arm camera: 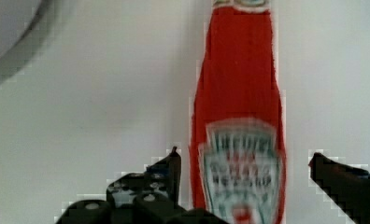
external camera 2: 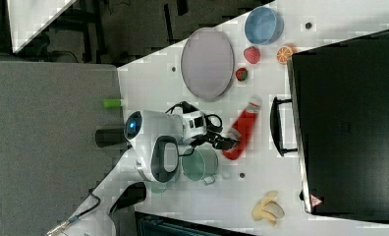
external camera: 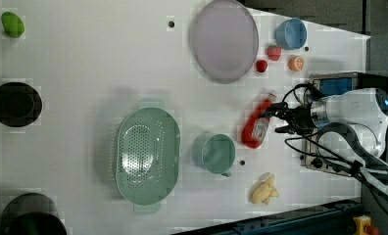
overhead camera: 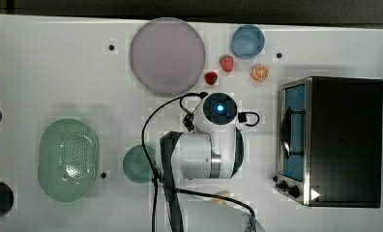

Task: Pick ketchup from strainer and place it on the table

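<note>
White table (external camera: 84, 73) — black dots — bears ketchup (external camera: 256, 125), strainer (external camera: 148, 156).

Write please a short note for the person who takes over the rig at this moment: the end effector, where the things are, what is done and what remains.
End effector: open, its fingers stand on both sides of the ketchup bottle with a gap on each side; it does not grip the bottle.
Ketchup bottle: lies on its side on the table, in the left view between the teal cup and the toaster oven.
Strainer: empty, on the left view's left of the cup.
Done: the bottle is out of the strainer and placed on the table.
Left: probably only to lift the arm away from the bottle.
</note>
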